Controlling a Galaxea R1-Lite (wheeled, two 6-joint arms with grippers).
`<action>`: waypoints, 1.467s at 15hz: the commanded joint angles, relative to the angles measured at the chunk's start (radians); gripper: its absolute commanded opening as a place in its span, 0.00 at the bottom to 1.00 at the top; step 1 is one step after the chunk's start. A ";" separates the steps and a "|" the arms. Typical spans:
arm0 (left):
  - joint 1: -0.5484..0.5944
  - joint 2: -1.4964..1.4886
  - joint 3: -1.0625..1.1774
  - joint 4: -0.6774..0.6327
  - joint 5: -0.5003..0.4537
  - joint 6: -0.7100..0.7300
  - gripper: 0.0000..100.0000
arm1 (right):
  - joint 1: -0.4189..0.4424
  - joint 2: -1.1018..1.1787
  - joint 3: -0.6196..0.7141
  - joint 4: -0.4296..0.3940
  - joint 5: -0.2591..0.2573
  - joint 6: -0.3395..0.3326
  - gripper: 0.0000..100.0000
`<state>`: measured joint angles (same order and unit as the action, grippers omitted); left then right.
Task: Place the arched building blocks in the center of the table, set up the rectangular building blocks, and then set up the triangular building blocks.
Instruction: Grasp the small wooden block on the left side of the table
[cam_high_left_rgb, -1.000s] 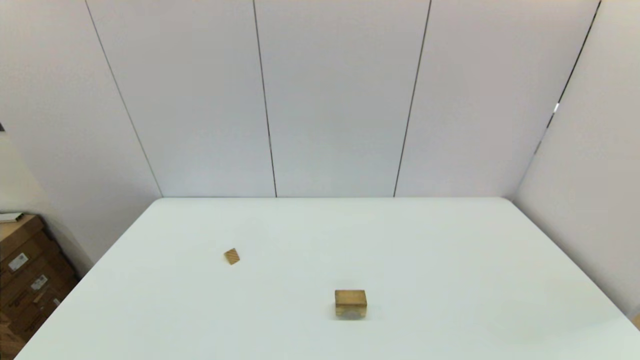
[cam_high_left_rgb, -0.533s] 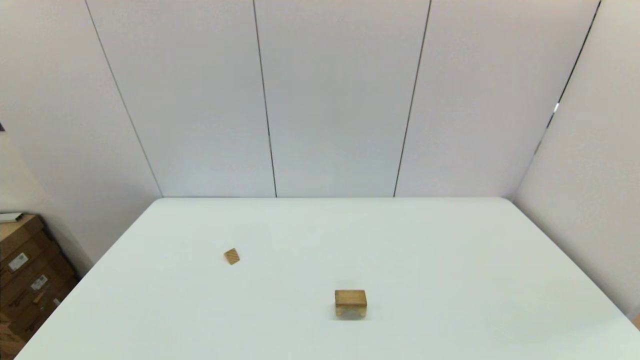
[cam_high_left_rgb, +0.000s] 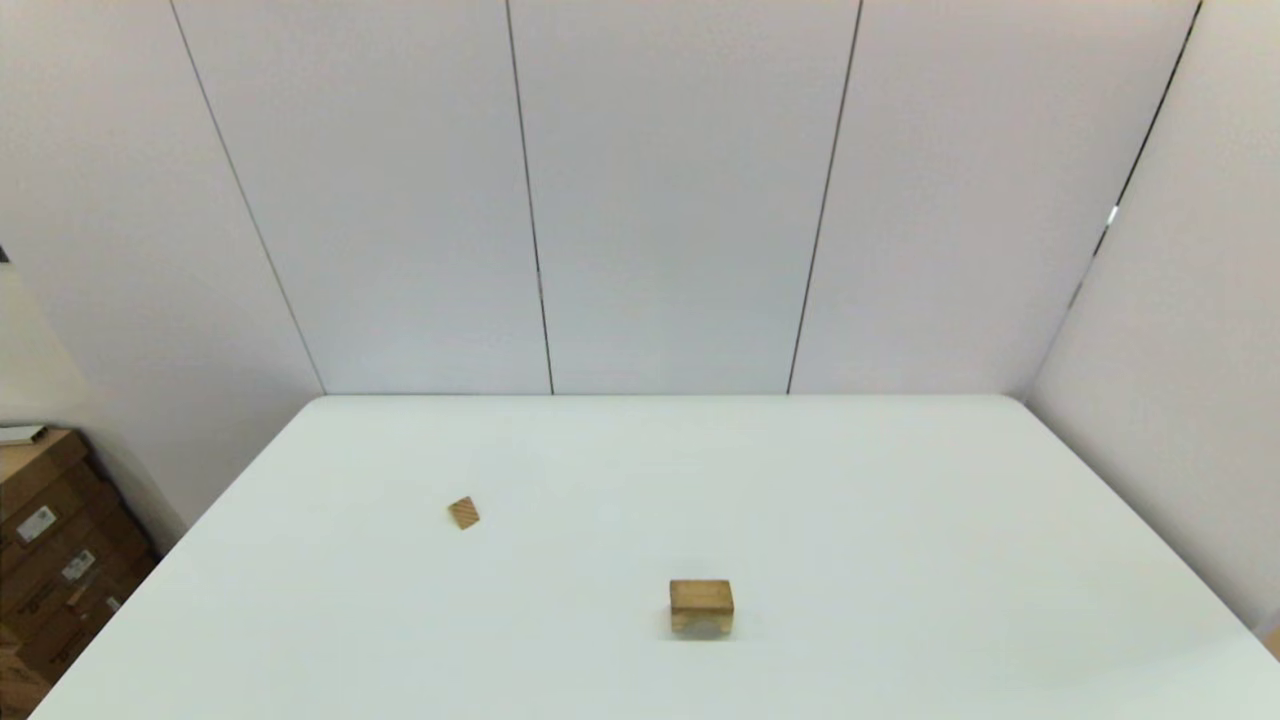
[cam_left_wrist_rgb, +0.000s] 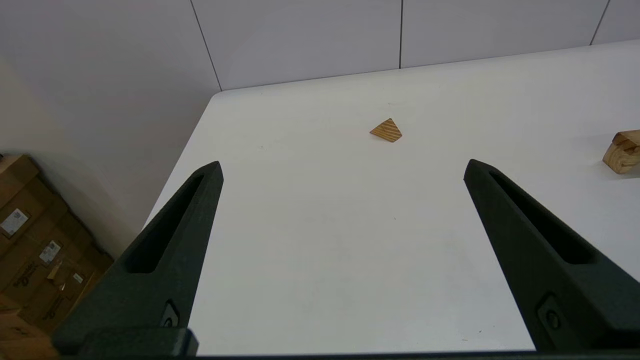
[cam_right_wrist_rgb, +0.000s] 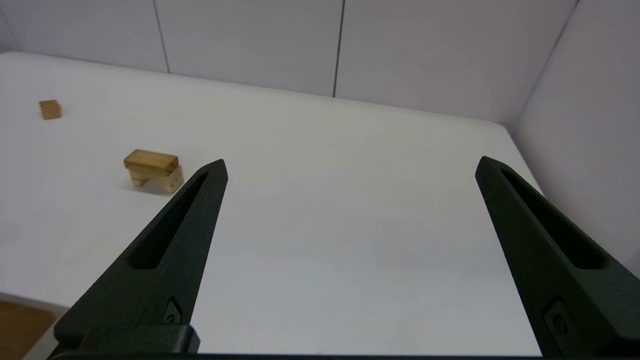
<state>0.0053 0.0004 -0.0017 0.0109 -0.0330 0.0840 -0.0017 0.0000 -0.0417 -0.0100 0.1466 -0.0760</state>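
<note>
White desk (cam_high_left_rgb: 900, 520) filled the head view, and no arm was seen on it. Near the middle, a brown flat block (cam_high_left_rgb: 701, 595) was seen lying on top of a pale arch block (cam_high_left_rgb: 702, 623). Only the arch block's front showed under it. The small striped triangle block (cam_high_left_rgb: 463, 513) was seen lying well apart, off toward the robot's left and farther back. Nothing was seen to have moved among the blocks since a second ago. No change was noted on the desk either.

From the left wrist view, the left gripper (cam_left_wrist_rgb: 342, 165) was held above the near part of the desk, and its jaws were spread wide with nothing between them. The triangle block (cam_left_wrist_rgb: 386, 130) was seen ahead of it, lying on the desk. An end of the stacked blocks (cam_left_wrist_rgb: 621, 151) was seen at the edge of the view.

From the right wrist view, the right gripper (cam_right_wrist_rgb: 351, 162) was held above the right part of the desk, jaws wide and empty too. The flat block (cam_right_wrist_rgb: 151, 162) was seen resting on the arch block (cam_right_wrist_rgb: 160, 181).

It was judged that two steps were done. The triangle block was judged to be next, most likely a job for the left arm.
</note>
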 joint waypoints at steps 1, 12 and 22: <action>0.001 0.000 0.000 0.000 -0.001 0.000 1.00 | 0.000 -0.002 0.017 -0.005 -0.091 -0.019 1.00; 0.001 0.000 0.000 0.000 0.001 0.000 1.00 | 0.000 0.000 0.042 0.007 -0.111 0.041 1.00; 0.001 0.000 0.000 0.000 -0.001 0.000 1.00 | 0.000 0.000 0.042 0.007 -0.111 0.041 1.00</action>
<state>0.0053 0.0004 -0.0017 0.0109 -0.0336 0.0836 -0.0017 0.0000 0.0000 -0.0028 0.0349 -0.0340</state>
